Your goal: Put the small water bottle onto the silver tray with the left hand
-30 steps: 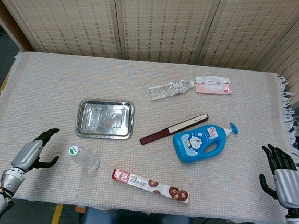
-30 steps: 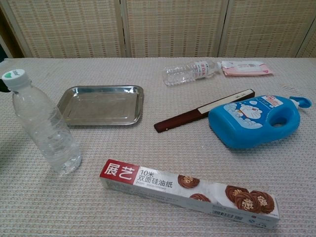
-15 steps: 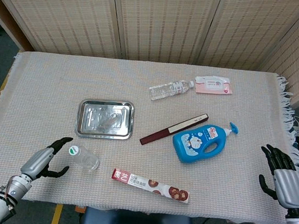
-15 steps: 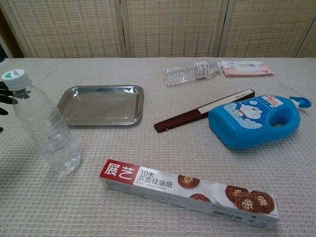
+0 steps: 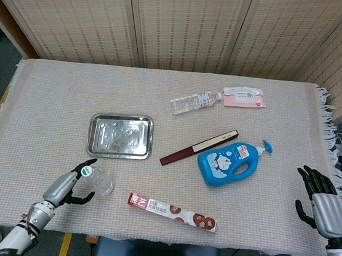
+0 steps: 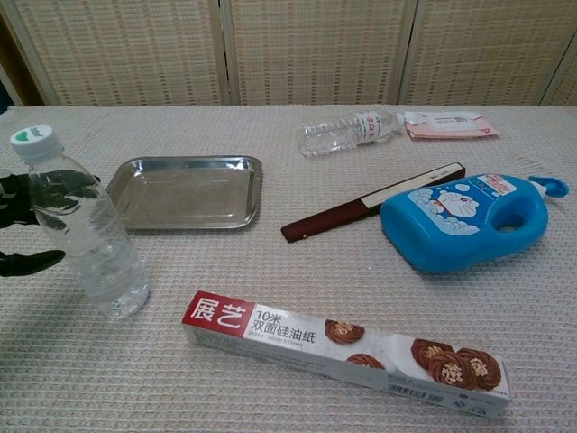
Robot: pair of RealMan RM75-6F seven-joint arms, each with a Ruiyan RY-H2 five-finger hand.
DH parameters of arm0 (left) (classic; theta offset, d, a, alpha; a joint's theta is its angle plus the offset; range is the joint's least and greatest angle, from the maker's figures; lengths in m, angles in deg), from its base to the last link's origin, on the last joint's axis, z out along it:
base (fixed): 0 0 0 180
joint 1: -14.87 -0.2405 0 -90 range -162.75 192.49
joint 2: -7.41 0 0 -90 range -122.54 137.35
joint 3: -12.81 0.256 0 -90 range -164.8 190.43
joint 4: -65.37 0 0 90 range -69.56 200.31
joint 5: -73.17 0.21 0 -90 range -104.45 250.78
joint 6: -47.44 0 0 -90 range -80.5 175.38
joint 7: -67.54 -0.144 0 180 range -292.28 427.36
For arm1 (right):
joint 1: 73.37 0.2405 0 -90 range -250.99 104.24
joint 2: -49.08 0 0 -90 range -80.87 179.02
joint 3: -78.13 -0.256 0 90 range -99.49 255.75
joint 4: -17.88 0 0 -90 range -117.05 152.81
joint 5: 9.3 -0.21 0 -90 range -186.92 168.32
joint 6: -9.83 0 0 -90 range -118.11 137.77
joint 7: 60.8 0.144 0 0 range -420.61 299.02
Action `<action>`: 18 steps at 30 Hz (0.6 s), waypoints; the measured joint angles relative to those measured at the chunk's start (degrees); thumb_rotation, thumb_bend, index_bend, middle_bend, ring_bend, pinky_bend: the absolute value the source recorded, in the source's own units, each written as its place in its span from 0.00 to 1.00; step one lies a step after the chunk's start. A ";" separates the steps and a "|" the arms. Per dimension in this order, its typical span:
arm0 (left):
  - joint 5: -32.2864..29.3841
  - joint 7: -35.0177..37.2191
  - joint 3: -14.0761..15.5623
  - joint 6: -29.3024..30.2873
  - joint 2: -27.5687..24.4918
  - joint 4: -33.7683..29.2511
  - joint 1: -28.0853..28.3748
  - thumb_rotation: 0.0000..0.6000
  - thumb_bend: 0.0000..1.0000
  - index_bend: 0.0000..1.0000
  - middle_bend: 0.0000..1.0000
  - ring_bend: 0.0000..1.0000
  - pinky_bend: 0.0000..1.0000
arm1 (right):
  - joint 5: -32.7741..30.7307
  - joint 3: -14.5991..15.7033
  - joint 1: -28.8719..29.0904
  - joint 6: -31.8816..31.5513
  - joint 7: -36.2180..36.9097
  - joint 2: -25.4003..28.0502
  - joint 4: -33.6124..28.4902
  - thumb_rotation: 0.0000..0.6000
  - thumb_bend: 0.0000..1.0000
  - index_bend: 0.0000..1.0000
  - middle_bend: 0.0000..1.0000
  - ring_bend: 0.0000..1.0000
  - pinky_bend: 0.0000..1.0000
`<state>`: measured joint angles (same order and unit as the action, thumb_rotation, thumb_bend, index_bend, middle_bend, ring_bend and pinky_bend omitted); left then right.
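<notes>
Two hands in view, neither holding anything. Left hand (image 5: 69,185) sits low at the near-left of the table (image 5: 41,104), fingers spread and curved, cupped round the small water bottle (image 5: 96,181) w/ upper fingers near the cap and thumb lower, by the body. In chest view the left hand (image 6: 27,225) shows dark fingertips partly behind the clear bottle (image 6: 86,234); one fingertip lies lower, just left of the bottle. Can't tell if any finger actually touches it. Bottle stands upright on the cloth, white cap w/ green mark on top, just in front of the silver tray (image 5: 120,135) and apart from it. Tray (image 6: 185,191) lies flat w/ nothing on it.

Right hand (image 5: 323,201) is at the far right edge of the table, well apart from everything, fingers apart and pointing up; not seen in chest view.

Near the small bottle, to its right along the front edge: long baking-paper box (image 5: 172,211) w/ red end and cookie pics, lying flat. Further right, blue detergent bottle (image 5: 231,163) on its side, spout toward the right. Dark red folded fan (image 5: 198,147) lies diagonally between tray and blue bottle, just beside the latter. At the back, a 2nd clear water bottle (image 5: 193,102) lies on its side, cap end next to a pink-and-white packet (image 5: 244,98). Woven screen panels (image 5: 186,27) stand behind the table.
</notes>
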<state>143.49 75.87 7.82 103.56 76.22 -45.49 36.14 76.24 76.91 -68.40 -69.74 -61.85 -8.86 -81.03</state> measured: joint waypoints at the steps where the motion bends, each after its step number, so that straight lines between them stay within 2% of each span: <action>1: -0.50 -0.56 -0.09 0.28 0.95 0.50 0.20 1.00 0.40 0.00 0.00 0.00 0.10 | 0.01 -0.02 0.03 0.01 0.03 0.01 0.00 1.00 0.25 0.00 0.00 0.00 0.09; 9: -2.97 -2.38 -0.52 1.02 3.17 1.24 1.22 1.00 0.40 0.00 0.00 0.00 0.10 | 0.07 -0.04 -0.03 -0.24 0.10 -0.07 0.09 1.00 0.25 0.00 0.00 0.00 0.09; 18: -4.52 -1.37 -1.12 0.67 4.48 1.11 1.99 1.00 0.40 0.00 0.00 0.00 0.09 | -0.75 -0.09 0.20 0.49 -0.76 -0.32 0.05 1.00 0.24 0.00 0.00 0.00 0.09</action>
<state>138.97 74.50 6.70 104.23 80.70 -44.38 38.14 75.49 76.81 -68.20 -69.25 -62.61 -9.17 -80.98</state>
